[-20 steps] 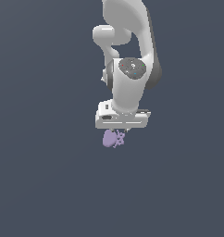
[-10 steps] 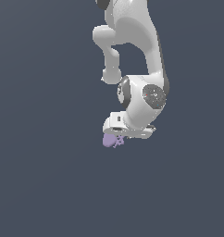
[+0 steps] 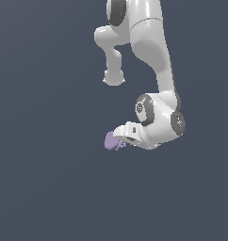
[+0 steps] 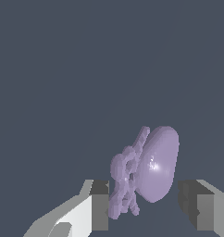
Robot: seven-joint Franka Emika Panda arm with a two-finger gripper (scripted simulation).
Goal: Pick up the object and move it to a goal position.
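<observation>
Object (image 4: 153, 166): pale-purple lump, between fingers (image 4: 99, 203) standing apart, neither visibly touching. Gripper (image 4: 146, 206) tilted sideways. Advice: centre it, close fully before carrying.

Object: small pale-purple object (image 4: 151, 169)
Shape: smooth rounded oval lobe, knobbly spiky cluster on one side
Pose: stands on edge, slightly tilted
Surface: matte, faint highlight
</observation>
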